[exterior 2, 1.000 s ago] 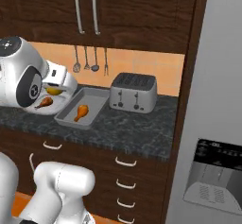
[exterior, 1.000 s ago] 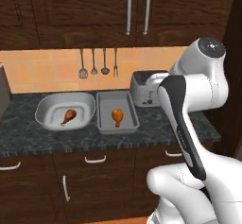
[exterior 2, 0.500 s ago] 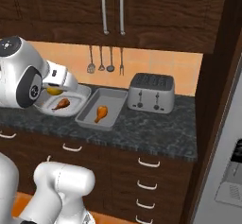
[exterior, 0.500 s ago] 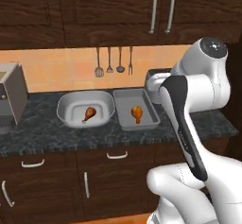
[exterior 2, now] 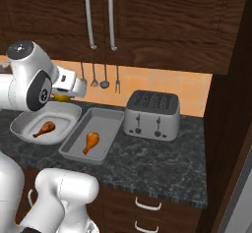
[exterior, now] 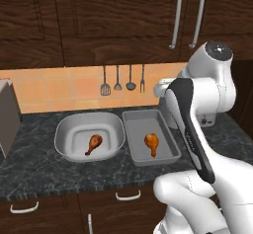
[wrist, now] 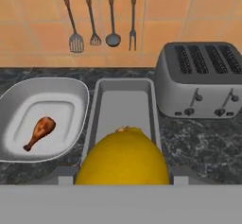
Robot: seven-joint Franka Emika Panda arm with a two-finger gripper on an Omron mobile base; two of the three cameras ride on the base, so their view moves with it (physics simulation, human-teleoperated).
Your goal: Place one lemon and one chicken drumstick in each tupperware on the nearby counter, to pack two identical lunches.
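The gripper [wrist: 124,180] is clamped on a lemon [wrist: 124,159], carried high over the counter [exterior: 39,169]. Since a second ago the base has driven closer to the counter, making the whole scene larger and lower in both base views; the containers themselves have not moved. Below and ahead of the hand lie a rounded tupperware [exterior: 66,132] and a rectangular tupperware [exterior: 168,141], each holding one chicken drumstick [exterior: 151,143], beside a toaster [exterior 2: 151,115].

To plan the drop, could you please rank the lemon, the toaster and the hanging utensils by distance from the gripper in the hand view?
1. Lemon, at the gripper.
2. Toaster, ahead to the right.
3. Utensils, on the back wall.
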